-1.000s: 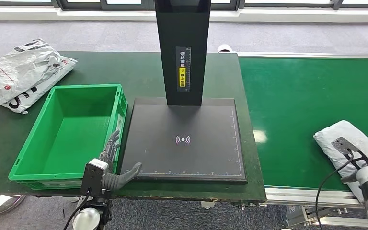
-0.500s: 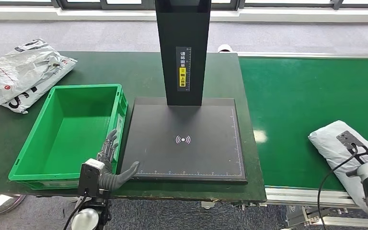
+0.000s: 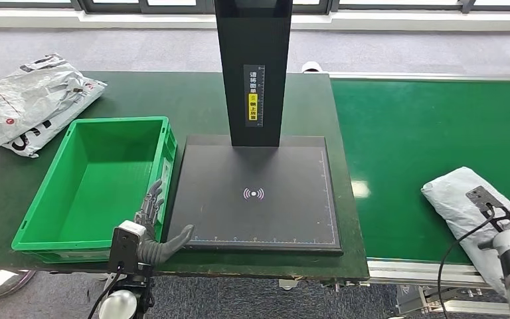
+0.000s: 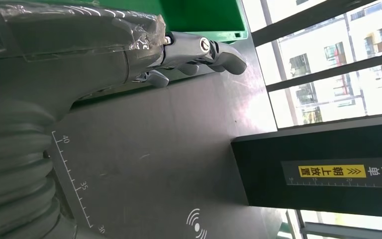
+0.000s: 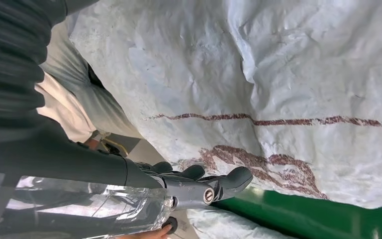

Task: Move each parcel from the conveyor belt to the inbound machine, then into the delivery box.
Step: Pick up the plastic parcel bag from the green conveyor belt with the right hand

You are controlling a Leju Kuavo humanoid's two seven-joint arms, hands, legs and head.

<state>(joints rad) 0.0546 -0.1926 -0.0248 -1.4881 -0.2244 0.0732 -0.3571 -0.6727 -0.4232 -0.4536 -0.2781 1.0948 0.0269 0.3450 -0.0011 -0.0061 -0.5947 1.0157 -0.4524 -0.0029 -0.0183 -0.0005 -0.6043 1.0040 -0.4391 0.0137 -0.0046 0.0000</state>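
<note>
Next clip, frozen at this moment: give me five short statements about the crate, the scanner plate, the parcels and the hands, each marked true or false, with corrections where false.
1. The green crate holds no parcel. True.
2. A parcel lies on the scanner plate. False: its surface is bare.
3. The grey parcel lies on the conveyor belt, at the right hand. True.
4. The left hand holds a parcel. False: it holds nothing, fingers apart, between crate and plate.
5. The white printed bags lie inside the crate. False: they lie on the table beyond it.
</note>
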